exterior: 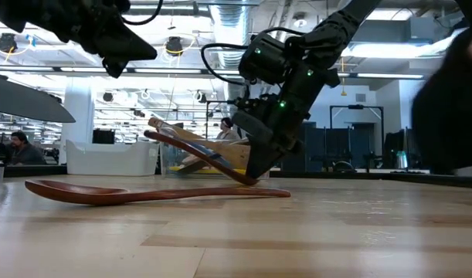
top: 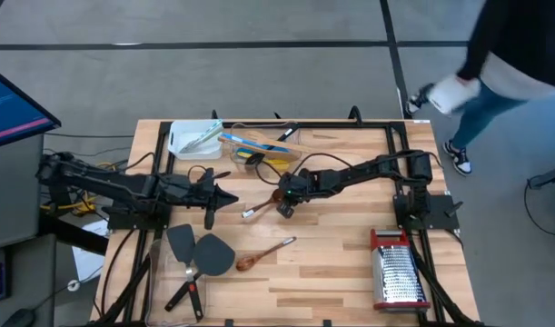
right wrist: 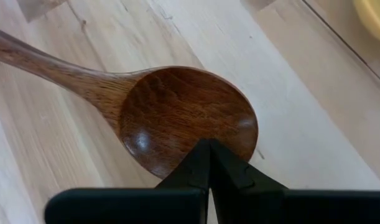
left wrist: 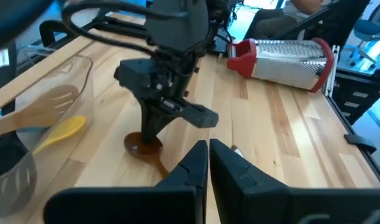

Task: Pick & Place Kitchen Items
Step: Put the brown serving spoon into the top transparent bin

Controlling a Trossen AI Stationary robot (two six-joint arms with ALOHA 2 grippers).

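Observation:
A dark wooden spoon (top: 275, 197) lies at the table's middle, its bowl (right wrist: 190, 118) facing up. My right gripper (top: 284, 203) is shut, and its tips stand on the bowl's rim. In the low view the spoon's handle (exterior: 181, 150) slants up off the table. My left gripper (top: 232, 198) is shut and empty, just left of the spoon and above the table. A second wooden spoon (top: 263, 254) lies flat nearer the front, and two dark grey spatulas (top: 200, 254) lean there with their heads raised off the table. Several more utensils rest in a clear tub (top: 259, 150). My right gripper presses its shut fingertips (right wrist: 209, 155) on the rim of the spoon's bowl (right wrist: 239, 148), at the end away from the handle. The fingers come from above, slanting down from the table's right. The bowl rests on the table and the handle is tipped up.
A white tray (top: 179, 141) stands at the far left beside the tub. A steel box grater with red trim (top: 400, 272) lies at the front right. A person (top: 504, 54) walks past the table's far right corner. Bare wood shows between the spoons and the grater.

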